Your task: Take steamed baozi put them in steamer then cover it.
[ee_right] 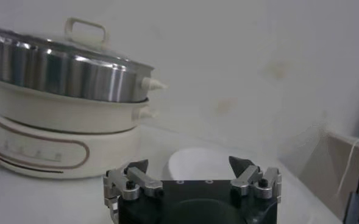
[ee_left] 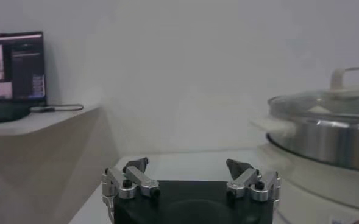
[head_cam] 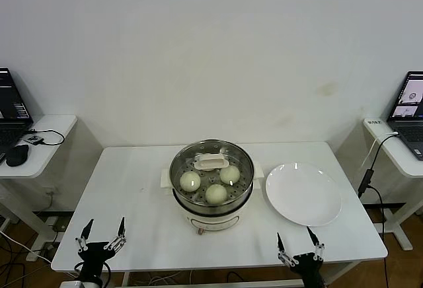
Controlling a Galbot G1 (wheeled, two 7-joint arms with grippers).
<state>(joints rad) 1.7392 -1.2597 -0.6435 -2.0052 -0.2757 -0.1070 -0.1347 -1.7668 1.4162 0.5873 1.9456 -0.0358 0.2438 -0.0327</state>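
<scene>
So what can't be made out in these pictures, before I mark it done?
- Fourth baozi: head view shows three baozi under the cover; its handle may hide another.
- Steamer contents: both wrist views see only its steel wall.
- Plate: right wrist view shows only its rim, behind the right hand.

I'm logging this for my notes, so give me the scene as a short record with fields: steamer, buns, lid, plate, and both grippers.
steamer: centre of the white table
baozi: three visible inside, under the lid
cover: on the steamer
plate: bare, on the steamer's right
left gripper: open, at the table's near edge
right gripper: open, at the near edge, below the plate
</scene>
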